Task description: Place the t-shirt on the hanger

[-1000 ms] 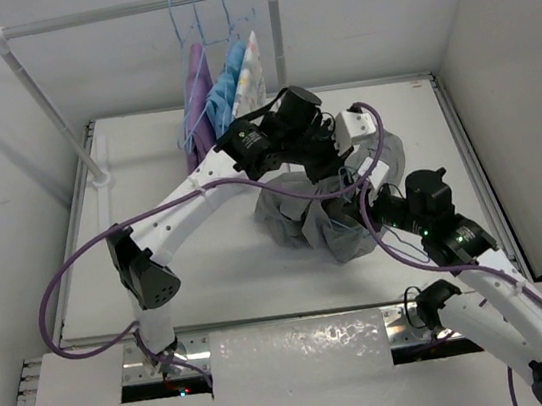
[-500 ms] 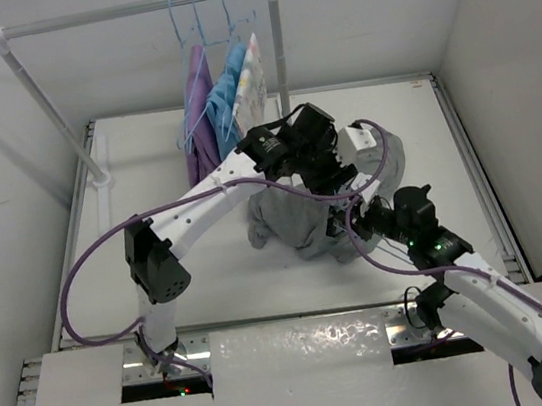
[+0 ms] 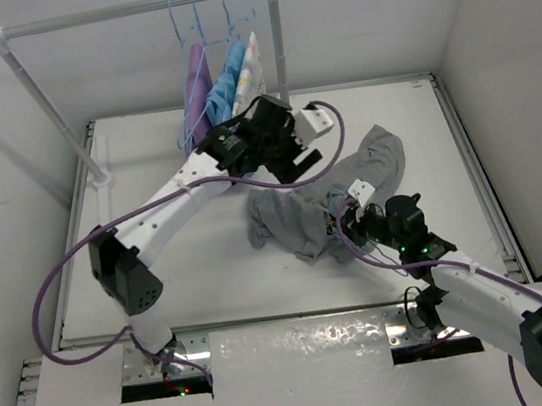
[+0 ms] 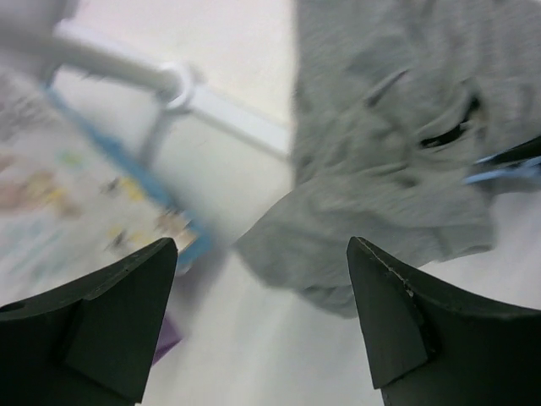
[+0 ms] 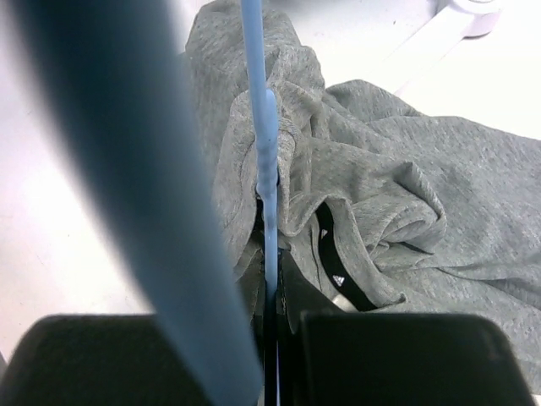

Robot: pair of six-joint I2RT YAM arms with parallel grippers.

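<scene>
The grey t-shirt lies crumpled on the white table, right of centre. My left gripper hovers just left of it, open, with nothing between the fingers; the left wrist view has the t-shirt ahead of the gripper. My right gripper sits low at the shirt's near edge. In the right wrist view it is shut on the thin light-blue wire of the hanger, which runs up into the folds of the t-shirt beside the black collar label. A bit of the hanger pokes from the cloth.
A white clothes rack stands at the back of the table with a purple garment, a light-blue garment and a floral garment on blue hangers. The rack's foot is close behind my left gripper.
My left gripper opened, let go of the t-shirt and drew back to the left toward the rack. The shirt dropped and spread on the table. The right gripper came down, still gripping the hanger.
</scene>
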